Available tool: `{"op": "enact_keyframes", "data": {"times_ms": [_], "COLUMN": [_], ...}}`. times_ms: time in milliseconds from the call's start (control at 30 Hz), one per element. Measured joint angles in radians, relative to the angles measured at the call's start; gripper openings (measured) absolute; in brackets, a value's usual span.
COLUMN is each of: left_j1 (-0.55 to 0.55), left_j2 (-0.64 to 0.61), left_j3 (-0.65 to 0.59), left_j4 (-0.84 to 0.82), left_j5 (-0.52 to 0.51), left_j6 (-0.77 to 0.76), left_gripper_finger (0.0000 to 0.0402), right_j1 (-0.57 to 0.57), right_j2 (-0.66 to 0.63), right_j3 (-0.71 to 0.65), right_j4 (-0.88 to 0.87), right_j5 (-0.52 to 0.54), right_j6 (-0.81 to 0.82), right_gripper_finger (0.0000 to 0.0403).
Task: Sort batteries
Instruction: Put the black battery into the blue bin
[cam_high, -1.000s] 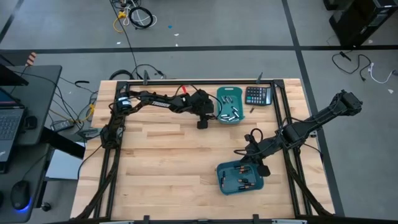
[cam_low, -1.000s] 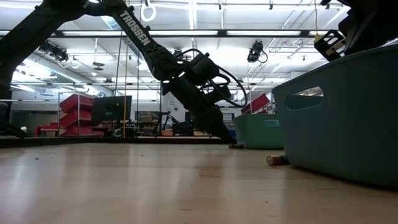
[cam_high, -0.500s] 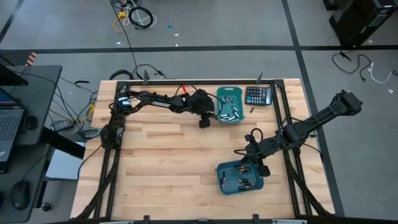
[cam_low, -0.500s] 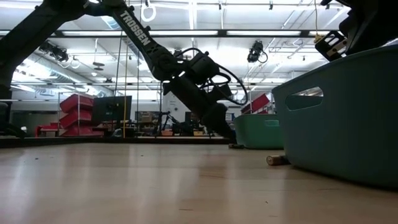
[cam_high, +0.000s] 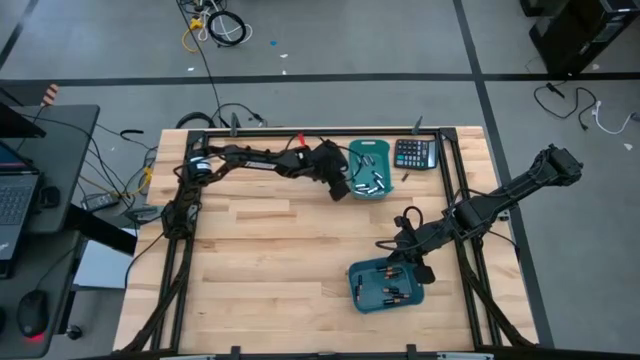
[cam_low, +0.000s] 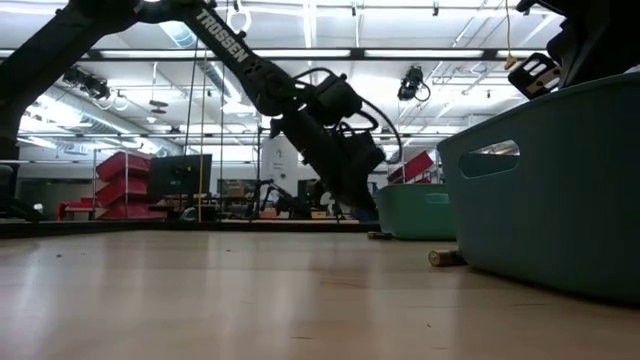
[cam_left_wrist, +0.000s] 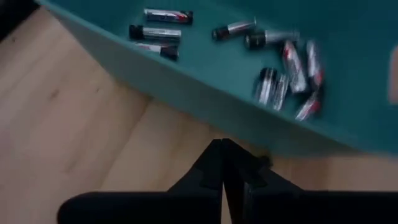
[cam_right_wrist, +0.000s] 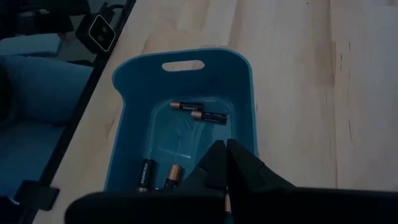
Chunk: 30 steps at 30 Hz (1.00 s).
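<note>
A far teal bin (cam_high: 368, 170) holds several silvery batteries (cam_left_wrist: 283, 74). The near teal bin (cam_high: 388, 283) holds a few dark batteries (cam_right_wrist: 202, 112). My left gripper (cam_high: 341, 193) hangs shut just off the far bin's left wall, a little above the table, with nothing visible between its fingers (cam_left_wrist: 222, 146). My right gripper (cam_right_wrist: 226, 149) is shut over the near bin's far end and shows nothing in its fingers. One loose battery (cam_low: 445, 257) lies on the table against the near bin. Another (cam_low: 378, 235) lies by the far bin.
A black calculator (cam_high: 415, 153) lies at the far right, next to the far bin. Bare wood spreads over the table's left half and middle (cam_high: 260, 250). Black frame rails (cam_high: 180, 250) run along the table's edges.
My left gripper has risen off the table and shifted toward the far bin, rolling about its own line as it went. The loose battery by the far bin lies where it was. My right arm has kept still.
</note>
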Motion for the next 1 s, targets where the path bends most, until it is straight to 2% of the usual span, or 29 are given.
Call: {"op": "enact_keyframes", "data": {"times_ms": [133,367,500,733,1000], "left_j1": [-0.002,-0.009,-0.024,-0.086,-0.085], "left_j2": [-0.002,-0.001,-0.001,-0.001,0.011], "left_j3": [0.025,0.025,0.025,0.024,0.024], "left_j4": [-0.09,-0.086,-0.113,-0.019,-0.062], "left_j5": [0.022,-0.133,-0.094,-0.194,-0.243], "left_j6": [-0.121,-0.306,-0.406,-0.417,-0.46], "left_gripper_finger": [0.0004,0.0002,0.0002,0.0002,0.0001], "right_j1": [0.0,0.0,0.0,0.0,0.033], "right_j2": [0.0,0.0,0.0,0.0,0.0], "right_j3": [0.0,0.0,0.0,0.0,0.0], "right_j4": [-0.001,-0.001,-0.001,0.0,0.023], "right_j5": [0.0,0.0,0.0,0.0,0.003], "right_j6": [0.01,0.01,0.018,0.009,0.017], "right_gripper_finger": [0.0001,0.0001,0.0001,0.0,0.0001]}}
